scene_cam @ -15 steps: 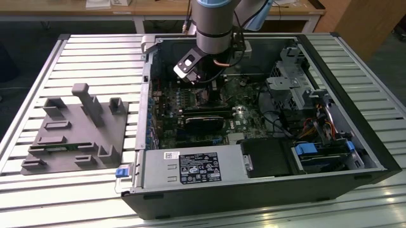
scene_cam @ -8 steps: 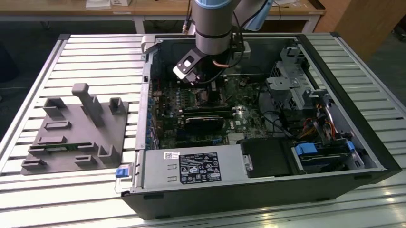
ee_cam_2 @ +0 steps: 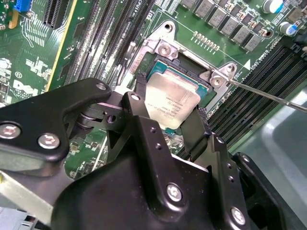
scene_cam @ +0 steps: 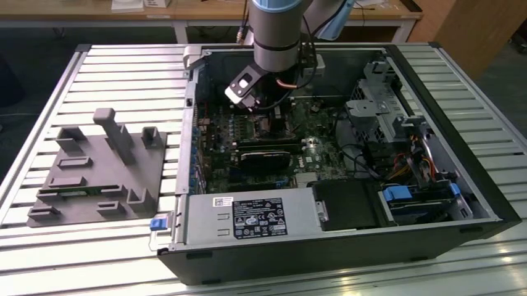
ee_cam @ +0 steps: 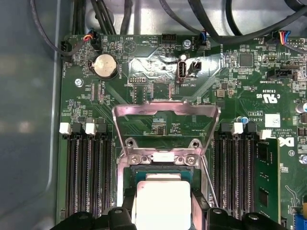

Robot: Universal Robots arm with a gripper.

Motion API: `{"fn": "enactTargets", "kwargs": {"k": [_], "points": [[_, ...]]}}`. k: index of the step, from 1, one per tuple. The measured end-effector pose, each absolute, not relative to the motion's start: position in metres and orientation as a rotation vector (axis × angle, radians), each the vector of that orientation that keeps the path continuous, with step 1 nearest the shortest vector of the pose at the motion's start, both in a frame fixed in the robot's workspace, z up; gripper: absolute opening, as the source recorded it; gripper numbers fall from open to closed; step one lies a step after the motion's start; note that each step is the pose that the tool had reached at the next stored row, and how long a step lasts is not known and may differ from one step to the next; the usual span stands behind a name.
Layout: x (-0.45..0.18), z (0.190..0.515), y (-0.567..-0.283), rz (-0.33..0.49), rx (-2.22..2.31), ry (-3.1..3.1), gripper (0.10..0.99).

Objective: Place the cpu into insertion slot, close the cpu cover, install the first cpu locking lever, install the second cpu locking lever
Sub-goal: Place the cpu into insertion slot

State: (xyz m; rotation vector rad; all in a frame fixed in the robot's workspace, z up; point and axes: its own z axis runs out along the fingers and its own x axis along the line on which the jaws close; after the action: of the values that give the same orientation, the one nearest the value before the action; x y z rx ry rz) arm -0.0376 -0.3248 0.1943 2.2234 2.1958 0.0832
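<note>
My gripper (scene_cam: 263, 102) reaches down into the open computer case (scene_cam: 485, 203), over the green board. In both wrist views its two black fingers (ee_cam_2: 136, 98) flank the cpu (ee_cam_2: 172, 100), a pale grey square chip, and are shut on its edges. The cpu (ee_cam: 160, 201) sits at the insertion slot (ee_cam_2: 188, 61), whose dark inner edge (ee_cam: 158, 168) shows along one side of the chip. Whether the chip is fully seated I cannot tell. The metal cpu cover (ee_cam: 165, 112) stands swung open beyond the slot. A thin locking lever (ee_cam_2: 268, 95) sticks out free beside it.
A power supply box (scene_cam: 247, 219) with a white label lies at the case's near side, and a long black card (scene_cam: 268, 151) crosses the board. Memory slots (ee_cam: 88, 177) flank the socket. A grey fixture (scene_cam: 99, 172) stands on the table at the exterior view's left.
</note>
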Motion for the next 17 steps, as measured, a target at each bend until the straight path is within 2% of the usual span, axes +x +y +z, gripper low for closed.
{"fn": "enactTargets", "kwargs": {"k": [17], "points": [[-0.0377,0.1928,-0.3248,0.083,2.223,2.196,0.537]]}}
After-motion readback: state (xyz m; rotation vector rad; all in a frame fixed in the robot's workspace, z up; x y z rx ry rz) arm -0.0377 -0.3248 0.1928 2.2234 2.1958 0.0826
